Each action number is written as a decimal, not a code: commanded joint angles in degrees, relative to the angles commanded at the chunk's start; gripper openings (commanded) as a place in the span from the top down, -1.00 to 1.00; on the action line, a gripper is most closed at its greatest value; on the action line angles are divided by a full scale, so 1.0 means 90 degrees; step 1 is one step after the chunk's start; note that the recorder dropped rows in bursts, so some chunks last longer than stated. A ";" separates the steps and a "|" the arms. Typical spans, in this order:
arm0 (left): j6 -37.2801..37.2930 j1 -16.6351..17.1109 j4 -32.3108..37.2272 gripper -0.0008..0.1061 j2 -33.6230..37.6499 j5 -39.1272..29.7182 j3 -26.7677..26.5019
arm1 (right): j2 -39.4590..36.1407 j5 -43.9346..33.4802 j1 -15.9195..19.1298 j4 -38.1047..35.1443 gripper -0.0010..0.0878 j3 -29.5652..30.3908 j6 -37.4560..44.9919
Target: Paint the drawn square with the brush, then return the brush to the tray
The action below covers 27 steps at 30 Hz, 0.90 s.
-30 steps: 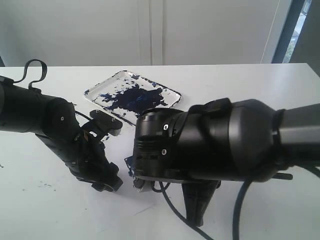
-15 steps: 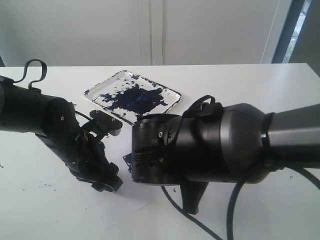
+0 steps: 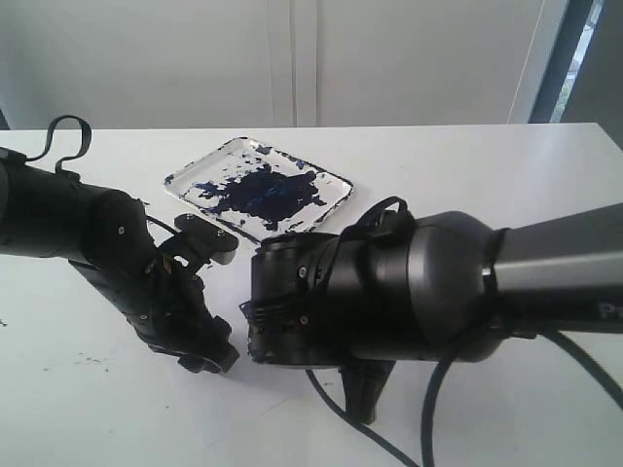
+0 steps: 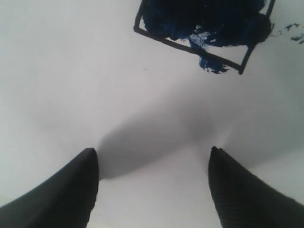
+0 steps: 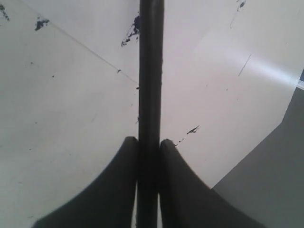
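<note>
Clamping the brush (image 5: pixel 151 71) between its two dark fingers (image 5: pixel 118 185), the right claw (image 5: pixel 149 147) is closed tight on the thin black shaft, with no gap showing on either side. The shaft runs straight out from the jaws and leaves the right wrist view, so its tip cannot be seen. Under it lies the white table top dotted with small dark paint specks (image 5: pixel 42 22), and one edge of the table gives way to a grey surface at the corner of that view. The left claw (image 4: pixel 152 151) stands with its jaws wide apart and nothing between them, and only bare table and a soft shadow lie under the gap. Beyond its fingertips (image 4: pixel 88 164) sits the drawn square (image 4: pixel 204 23), a thin black outline largely filled with dark blue-black paint, and a streak of that paint spills over one line near a corner. In the exterior view the left arm (image 3: pixel 107 243) reaches in low from the left. The bulky right arm (image 3: pixel 389 282) crosses in front of the middle and hides its own claw, the brush and nearly all of the square. A black cable (image 3: pixel 438 428) hangs beneath it. Behind both arms, well apart from the claws, the tray (image 3: pixel 229 156) rests on the white table (image 3: pixel 487 165), and a big dark blue blotch (image 3: pixel 263 190) is smeared across its floor.
</note>
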<state>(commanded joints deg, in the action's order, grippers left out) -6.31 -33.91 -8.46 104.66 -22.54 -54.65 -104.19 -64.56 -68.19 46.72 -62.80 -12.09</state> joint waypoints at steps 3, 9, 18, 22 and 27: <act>0.0000 0.0000 0.0000 -0.31 0.0000 0.0000 0.0000 | -0.0026 -0.0025 0.0000 0.0026 0.98 0.0000 0.0000; 0.0000 0.0000 0.0000 -0.31 0.0000 0.0000 0.0000 | -0.0026 -0.0228 0.0000 0.0356 0.98 0.0000 -0.0035; 0.0000 0.0000 0.0000 -0.31 0.0000 0.0000 0.0000 | -0.0026 -0.0246 0.0000 0.0255 0.98 0.0000 -0.0130; 0.0000 0.0000 0.0000 -0.31 0.0000 0.0000 0.0000 | -0.0026 -0.0204 0.0000 -0.0044 0.98 0.0000 -0.0005; 0.0000 0.0000 0.0000 -0.31 0.0000 0.0000 0.0000 | -0.0026 -0.0204 0.0000 -0.0048 0.98 0.0000 0.0035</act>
<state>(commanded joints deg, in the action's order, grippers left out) -6.31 -33.91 -8.46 104.66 -22.54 -54.65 -104.43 -66.40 -68.19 46.29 -62.80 -11.77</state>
